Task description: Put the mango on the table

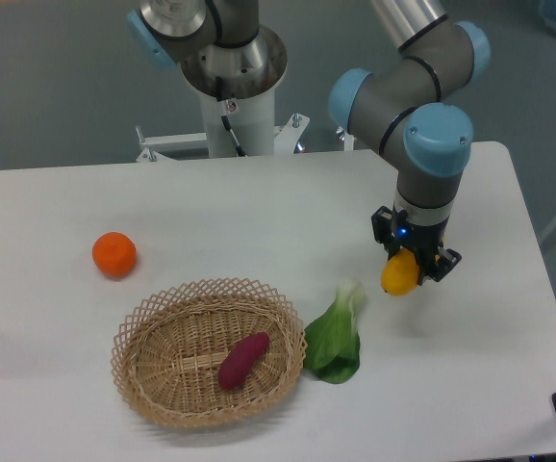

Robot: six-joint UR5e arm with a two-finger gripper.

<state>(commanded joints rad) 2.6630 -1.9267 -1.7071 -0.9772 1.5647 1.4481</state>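
Note:
The mango is a smooth yellow-orange fruit held between the fingers of my gripper. The gripper is shut on it and points straight down over the right part of the white table. The mango hangs a little above the tabletop, with its shadow on the table below and to the right. Its upper part is hidden by the gripper's black fingers.
A woven wicker basket stands at the front left with a purple sweet potato inside. A green leafy vegetable lies just right of the basket, left of the mango. A round orange sits at the left.

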